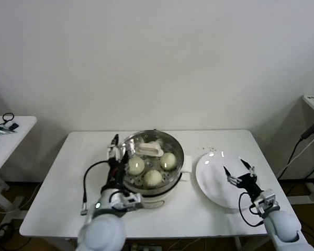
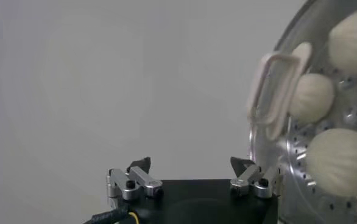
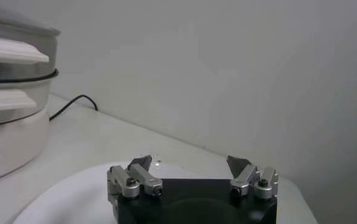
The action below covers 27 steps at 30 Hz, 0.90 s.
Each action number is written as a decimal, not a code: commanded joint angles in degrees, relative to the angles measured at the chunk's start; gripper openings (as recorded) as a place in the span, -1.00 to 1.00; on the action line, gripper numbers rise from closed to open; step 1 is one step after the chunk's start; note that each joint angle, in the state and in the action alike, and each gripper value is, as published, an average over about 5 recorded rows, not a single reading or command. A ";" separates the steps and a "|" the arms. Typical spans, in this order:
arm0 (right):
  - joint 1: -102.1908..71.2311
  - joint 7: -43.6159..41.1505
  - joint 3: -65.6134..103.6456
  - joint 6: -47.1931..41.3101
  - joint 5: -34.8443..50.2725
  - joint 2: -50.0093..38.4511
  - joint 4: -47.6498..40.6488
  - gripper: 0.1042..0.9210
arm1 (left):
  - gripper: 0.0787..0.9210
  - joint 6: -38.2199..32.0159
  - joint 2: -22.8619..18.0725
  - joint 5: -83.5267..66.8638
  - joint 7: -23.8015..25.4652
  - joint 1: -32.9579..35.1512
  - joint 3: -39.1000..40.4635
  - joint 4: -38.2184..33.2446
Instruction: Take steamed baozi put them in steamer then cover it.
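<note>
Cover (image 1: 150, 149) on steamer (image 1: 170, 180); left gripper (image 1: 119, 150) fingers wide apart beside its rim, empty; right gripper (image 1: 239, 172) likewise, over plate (image 1: 212, 180)

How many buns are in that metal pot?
3 steamed baozi show under the cover in the steamer: left, front, right. The cover's handle may hide another.

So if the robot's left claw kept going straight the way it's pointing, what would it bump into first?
Probably nothing close. The left gripper, open, sits beside the steamer and points past the cover, toward the bare wall. One finger is very near the steamer's rim, so it might scrape that; depth is hard to judge.
</note>
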 commanded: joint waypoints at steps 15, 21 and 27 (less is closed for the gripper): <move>-2.05 -2.68 2.08 1.26 2.31 -0.68 2.21 0.76 | 0.77 -49.20 -7.55 -79.53 -9.35 21.55 -45.19 16.16; -3.09 -2.66 2.20 2.32 3.09 -0.07 2.07 0.76 | 0.77 -48.91 -9.45 -79.05 -7.67 21.41 -44.70 17.43; -3.47 -2.62 2.01 2.98 3.63 0.56 2.45 0.76 | 0.77 -47.76 -10.14 -78.02 -6.66 20.47 -44.85 17.61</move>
